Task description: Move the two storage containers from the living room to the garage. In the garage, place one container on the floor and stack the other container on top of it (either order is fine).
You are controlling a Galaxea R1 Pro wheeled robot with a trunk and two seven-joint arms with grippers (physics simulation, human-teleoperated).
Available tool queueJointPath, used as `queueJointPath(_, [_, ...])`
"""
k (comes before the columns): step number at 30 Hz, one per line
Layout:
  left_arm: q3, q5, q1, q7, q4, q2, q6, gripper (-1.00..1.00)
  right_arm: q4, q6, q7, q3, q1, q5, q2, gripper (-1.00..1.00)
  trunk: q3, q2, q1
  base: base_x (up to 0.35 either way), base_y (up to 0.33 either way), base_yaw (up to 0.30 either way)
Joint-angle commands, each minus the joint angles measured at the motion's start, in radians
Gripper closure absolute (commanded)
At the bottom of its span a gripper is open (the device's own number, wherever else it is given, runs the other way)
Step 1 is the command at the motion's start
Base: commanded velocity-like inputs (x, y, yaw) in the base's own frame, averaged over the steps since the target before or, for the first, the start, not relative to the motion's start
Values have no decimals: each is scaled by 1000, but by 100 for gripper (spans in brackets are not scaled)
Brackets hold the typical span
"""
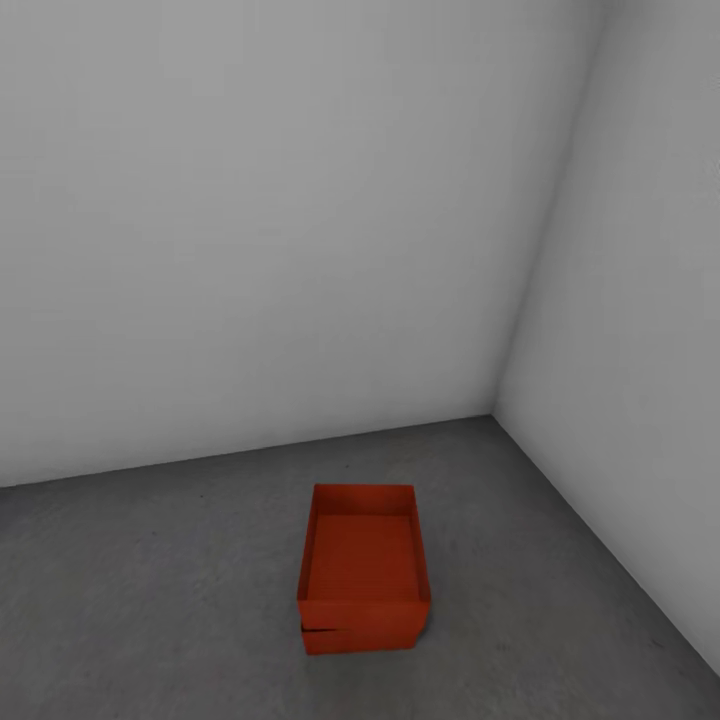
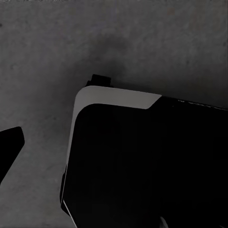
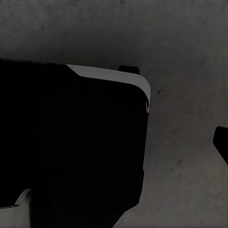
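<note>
Two orange-red storage containers stand stacked on the dark grey floor [image 1: 150,600] of the garage, near the corner of two white-grey walls. The upper container [image 1: 363,560] is open-topped and empty. It sits slightly askew on the lower container [image 1: 360,637], of which just a strip along the base shows. In the left wrist view one dark fingertip [image 2: 9,145] of my left gripper hangs over bare floor. In the right wrist view one dark fingertip [image 3: 221,142] of my right gripper does the same. Neither holds anything that I can see.
The back wall [image 1: 250,250] and the right wall [image 1: 640,350] meet just behind and right of the stack. My own dark base with its pale edge shows in the left wrist view [image 2: 142,161] and the right wrist view [image 3: 71,142]. Speckled floor lies around the stack.
</note>
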Motion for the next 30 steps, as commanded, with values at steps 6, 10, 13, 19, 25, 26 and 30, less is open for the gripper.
queueJointPath(6, [-2,7,-1,0,0,0,-1,-100,3,-2,-1,9,-1,-4,1,-100,-1,-1,0,0,0,0])
queueJointPath(10, [-2,7,-1,0,0,0,-1,-100,3,-2,-1,10,-1,0,1,-100,-1,-1,0,0,0,0])
queueJointPath(13, [-2,6,-1,0,1,0,-1,-100,3,-1,-1,11,-1,2,1,-100,-1,-1,0,0,0,0])
queueJointPath(19, [-2,7,-1,0,0,0,-1,-100,3,0,-1,11,-1,0,1,-100,-1,-1,0,0,0,0])
queueJointPath(25, [-2,7,-1,0,0,0,-1,-100,2,0,-1,15,-1,3,2,-100,-1,-1,0,0,0,0])
queueJointPath(26, [-2,7,-1,0,0,0,-1,-100,2,0,-1,15,-1,4,3,-100,-1,-1,0,0,0,0])
queueJointPath(30, [-2,7,-1,0,0,0,-1,-100,1,0,-1,16,-1,3,3,-100,-1,-1,0,0,0,0])
